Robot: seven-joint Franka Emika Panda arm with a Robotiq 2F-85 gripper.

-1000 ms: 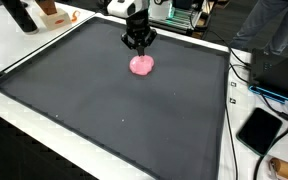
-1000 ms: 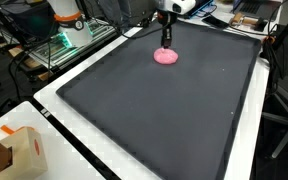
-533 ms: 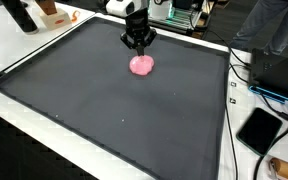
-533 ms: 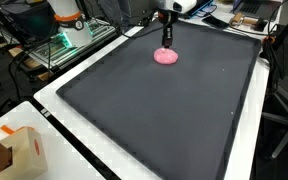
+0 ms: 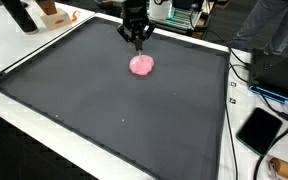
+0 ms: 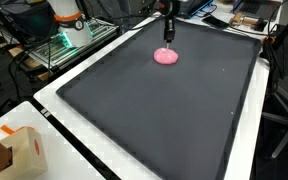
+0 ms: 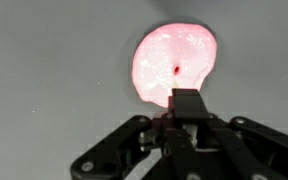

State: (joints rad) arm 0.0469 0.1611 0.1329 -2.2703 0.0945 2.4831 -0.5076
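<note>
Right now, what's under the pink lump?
The pink lump lies on the dark mat. The patch right beneath it is covered, so nothing shows there. The hand hangs above it.

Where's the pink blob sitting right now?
The pink blob lies on the dark mat near its far edge in both exterior views, directly below the gripper, which hangs just above it.

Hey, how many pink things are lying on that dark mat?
1. A pink blob lies on the dark mat toward its far edge, with the gripper just above and still holding a bit of it. The whole mat shows, so none is likely hidden.
</note>
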